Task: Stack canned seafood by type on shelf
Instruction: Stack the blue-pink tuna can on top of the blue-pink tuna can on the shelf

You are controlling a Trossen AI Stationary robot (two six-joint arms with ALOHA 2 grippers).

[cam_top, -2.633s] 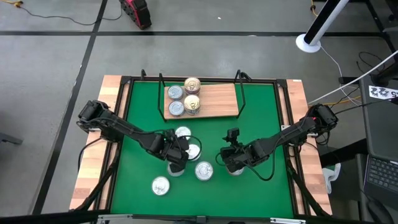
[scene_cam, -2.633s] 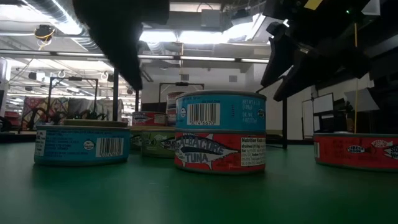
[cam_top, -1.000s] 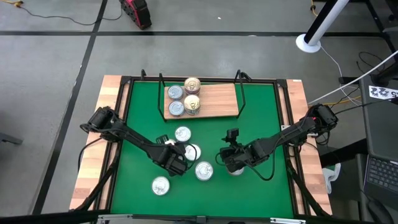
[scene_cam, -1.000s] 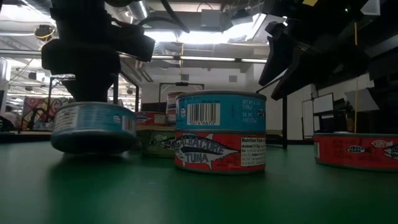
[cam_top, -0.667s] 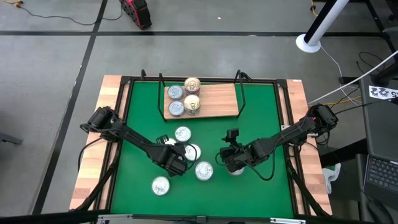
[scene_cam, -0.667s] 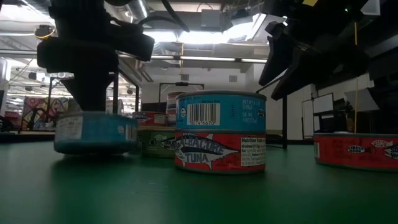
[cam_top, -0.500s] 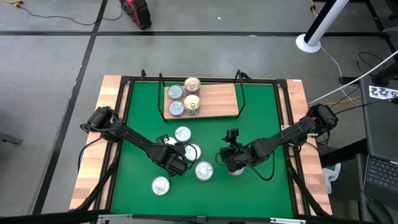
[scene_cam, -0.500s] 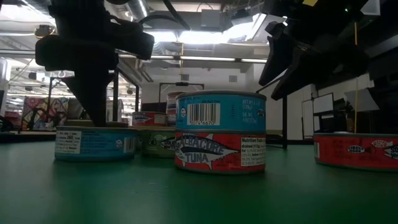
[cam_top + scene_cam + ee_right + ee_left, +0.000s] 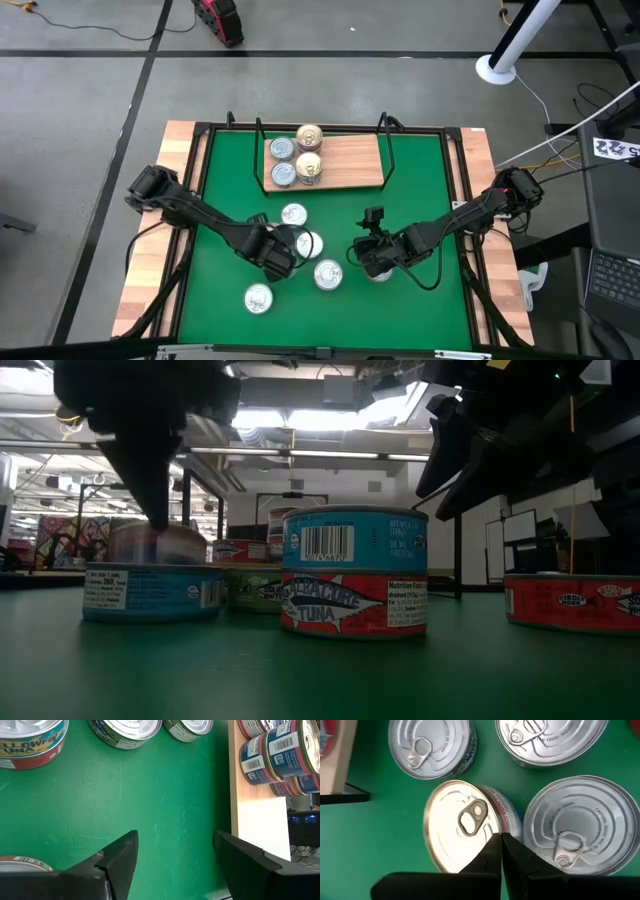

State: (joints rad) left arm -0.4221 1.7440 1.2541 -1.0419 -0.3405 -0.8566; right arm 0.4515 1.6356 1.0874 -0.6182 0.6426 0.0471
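From above, the left gripper [image 9: 277, 262] sits over the loose tuna cans [image 9: 294, 215] mid-counter, the right gripper [image 9: 372, 262] hovers nearby, and the shelf [image 9: 345, 162] holds more than four cans. Low down, a blue can [image 9: 152, 591] sits beneath the left arm, slightly shifted and turned. Left wrist: fingers [image 9: 492, 851] pressed together above a gold-lidded can [image 9: 461, 827]. Right wrist: fingers [image 9: 125, 851] spread over green counter [image 9: 165, 800].
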